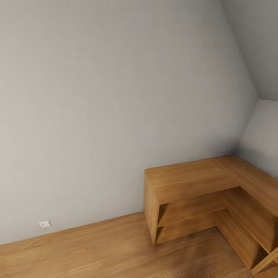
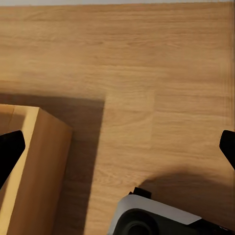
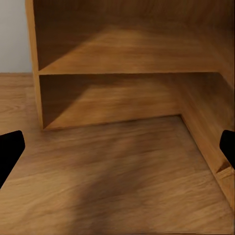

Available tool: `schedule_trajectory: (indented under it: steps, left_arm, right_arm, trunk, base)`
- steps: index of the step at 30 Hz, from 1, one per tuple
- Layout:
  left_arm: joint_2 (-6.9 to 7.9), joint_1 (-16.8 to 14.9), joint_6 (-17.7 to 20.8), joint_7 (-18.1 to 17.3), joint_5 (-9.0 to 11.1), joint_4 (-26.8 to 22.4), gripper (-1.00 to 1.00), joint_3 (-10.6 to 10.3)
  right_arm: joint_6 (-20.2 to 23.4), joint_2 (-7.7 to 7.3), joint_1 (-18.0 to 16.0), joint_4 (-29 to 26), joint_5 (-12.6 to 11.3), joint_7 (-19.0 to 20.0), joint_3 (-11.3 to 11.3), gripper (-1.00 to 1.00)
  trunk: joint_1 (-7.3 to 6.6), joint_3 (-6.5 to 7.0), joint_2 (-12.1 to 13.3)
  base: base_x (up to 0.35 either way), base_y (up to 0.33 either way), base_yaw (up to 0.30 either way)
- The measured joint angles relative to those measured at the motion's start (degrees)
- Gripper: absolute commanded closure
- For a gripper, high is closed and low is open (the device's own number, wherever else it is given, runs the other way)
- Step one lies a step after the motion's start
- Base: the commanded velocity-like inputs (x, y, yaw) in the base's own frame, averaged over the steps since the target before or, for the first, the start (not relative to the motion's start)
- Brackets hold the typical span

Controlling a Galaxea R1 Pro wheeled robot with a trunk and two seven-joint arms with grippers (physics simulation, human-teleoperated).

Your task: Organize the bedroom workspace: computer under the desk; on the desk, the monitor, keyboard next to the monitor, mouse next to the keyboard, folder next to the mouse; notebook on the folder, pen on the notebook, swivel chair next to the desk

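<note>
Facing a bare grey-white wall [image 1: 108, 108] of the bedroom, with an L-shaped wooden shelf unit [image 1: 200, 193] in the corner on the light wood floor [image 1: 96, 251]; left tool [image 2: 117, 147] spread wide over floor; right tool [image 3: 117, 147] spread wide toward the shelves, holding nothing.

wall [image 1: 108, 108]: plain light grey, no pattern
sloped ceiling [image 1: 255, 42]: grey-white, a shade darker than the wall
socket [image 1: 44, 224]: white
floor [image 1: 96, 251]: light honey-brown wood with long grain streaks and plank seams
shelf unit [image 1: 193, 181]: warm orange-brown wood with fine grain, darker brown in its shaded compartments
left fingertips [image 2: 10, 147]: black
right fingertips [image 3: 10, 147]: black
robot base [image 2: 156, 215]: white shell over dark grey-black
shadows on the floor [image 3: 117, 166]: soft dark brown
</note>
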Motion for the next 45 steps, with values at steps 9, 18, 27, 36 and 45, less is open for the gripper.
schedule_trajectory:
  steps: [9,18,27,36,45]
  left_arm:
    - [-0.03,0.00,0.00,-0.01,0.00,0.44,-1.00,-0.01]
    - [-0.04,-0.01,0.00,-0.01,0.00,0.49,-1.00,-0.01]
    - [-0.04,-0.01,0.00,-0.01,-0.07,0.50,-1.00,-0.01]
    - [-0.02,-0.01,-0.10,-0.01,-0.09,0.47,-1.00,0.03]
    - [0.05,-0.01,-0.09,-0.01,-0.09,0.50,-1.00,0.07]
  right_arm:
    - [-0.13,-0.03,0.00,0.00,-0.01,0.00,0.00,-1.00]
    - [-0.20,-0.03,0.00,0.00,-0.01,0.00,0.00,-1.00]
    - [-0.45,-0.03,0.00,0.00,-0.01,0.00,0.00,-1.00]
    - [-0.48,-0.03,0.00,0.00,-0.01,-0.01,0.00,-1.00]
    - [-0.48,-0.03,0.00,0.00,-0.01,-0.01,-0.01,-1.00]
  trunk:
    - [0.00,0.00,0.00]
    - [0.00,0.00,0.00]
    - [0.00,0.00,0.00]
    - [-0.02,0.00,-0.01]
    - [-0.03,0.00,-0.01]
  base:
    - [0.000,0.000,-0.273]
    - [0.000,0.000,-0.274]
    - [0.000,0.000,-0.288]
    - [0.093,0.000,-0.293]
    - [0.309,0.000,-0.295]
